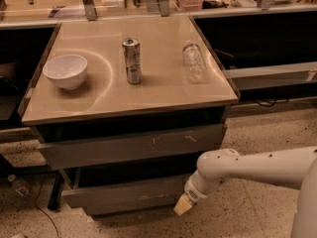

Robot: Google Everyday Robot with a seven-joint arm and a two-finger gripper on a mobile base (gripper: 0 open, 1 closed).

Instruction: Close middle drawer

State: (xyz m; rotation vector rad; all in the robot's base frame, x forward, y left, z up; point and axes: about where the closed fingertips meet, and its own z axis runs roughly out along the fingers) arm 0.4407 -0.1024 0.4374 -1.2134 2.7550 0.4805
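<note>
We see the middle drawer (124, 193) below the scuffed drawer front (133, 148), pulled out a little, its inside dark. The gripper (182, 206) sits low at the right end of the middle drawer's front, just beside it; we cannot tell whether it is open or closed. On the cabinet top (163, 90) are a white bowl (65, 71), an upright can (132, 60) and a clear bottle (193, 61).

Cabinet (163, 95): on its top, bowl (65, 71) at left, can (132, 61) at centre, bottle (193, 61) lying at right. Below the top, upper drawer front (124, 150). Beneath that, middle drawer (114, 195), projecting forward. Gripper (181, 207) before the cabinet's lower right, just beside that drawer's right end.
</note>
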